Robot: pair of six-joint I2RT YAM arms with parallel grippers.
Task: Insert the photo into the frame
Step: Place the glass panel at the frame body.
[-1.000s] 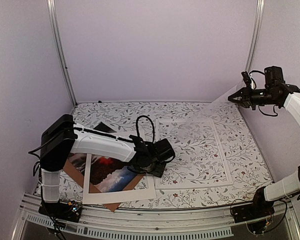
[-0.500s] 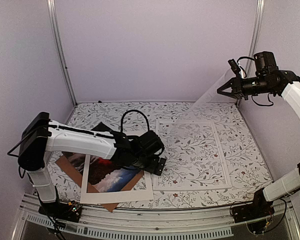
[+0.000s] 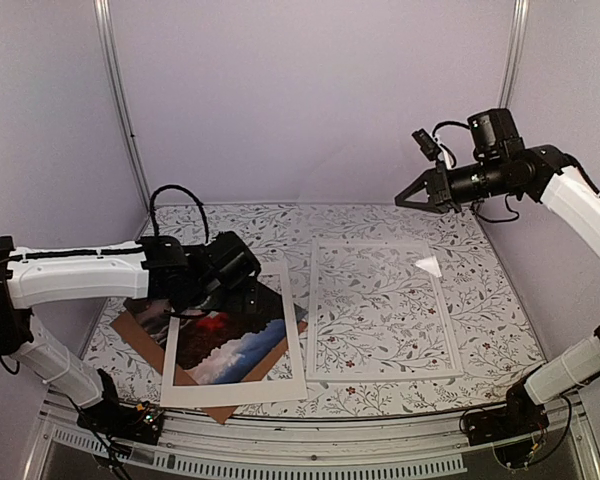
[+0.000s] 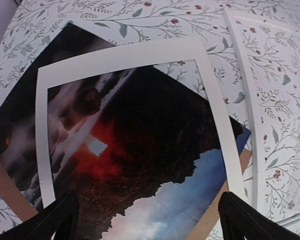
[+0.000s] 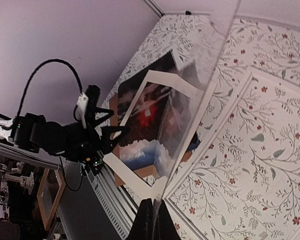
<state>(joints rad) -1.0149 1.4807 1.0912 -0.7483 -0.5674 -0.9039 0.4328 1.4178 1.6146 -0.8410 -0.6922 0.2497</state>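
Table [image 3: 500,300]: flowered cloth; everything we note lies on it or hangs above it.
Board [image 3: 138,343]: brown, lying askew at the left. We see its corners poking out from under the photo.
Photo [image 3: 230,345]: flat on the board and turned the same way, with the red glow near its middle. It lies left of the frame and outside it. A dark corner and a blue corner stick out past the mat.
Left end effector [image 4: 149,220]: hangs over the photo's far part. The fingers are wide apart and nothing is between them.
Mat [image 3: 293,330]: white, lying on top of the photo, which shows through its window. Its right strip runs just beside the frame's left rim; we cannot tell if they touch.
Frame [image 3: 380,308]: thin white rim, flat at centre right, with the cloth showing inside it.
Right end effector [image 3: 405,200]: raised high above the frame's far edge, fingers pinched on the pane's edge.
Pane [image 5: 190,110]: clear sheet, held up in the air and tilted. It is barely visible from above.
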